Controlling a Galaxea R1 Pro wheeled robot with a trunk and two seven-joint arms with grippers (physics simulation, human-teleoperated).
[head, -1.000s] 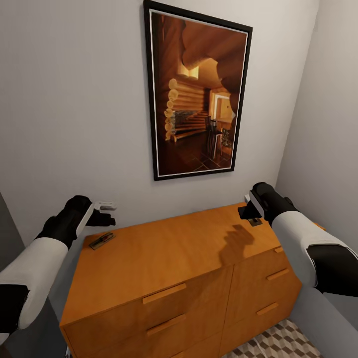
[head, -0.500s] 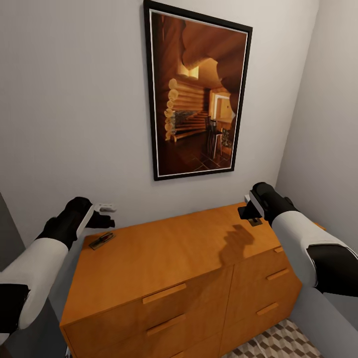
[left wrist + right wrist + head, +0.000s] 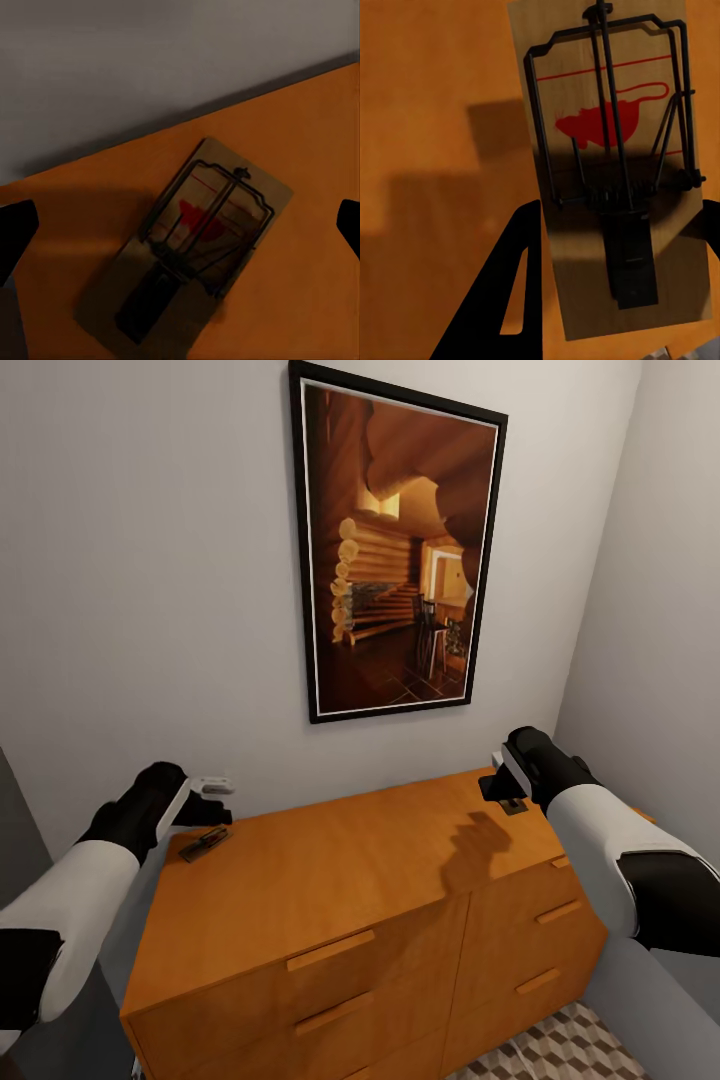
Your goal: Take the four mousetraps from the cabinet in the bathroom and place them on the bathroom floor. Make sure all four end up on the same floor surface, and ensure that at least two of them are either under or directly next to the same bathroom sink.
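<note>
Spread over one mousetrap (image 3: 205, 843) at the cabinet (image 3: 330, 880) top's left corner, the left gripper (image 3: 213, 800) was slowly lowering; the right gripper (image 3: 503, 788) pinched another mousetrap (image 3: 615, 165).

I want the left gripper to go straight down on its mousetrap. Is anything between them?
Nothing visible is. In the left wrist view the mousetrap lies flat and uncovered on the cabinet top, between the open fingertips of the left gripper. In the head view that gripper is beside and just above it, near the cabinet's back left corner.
</note>
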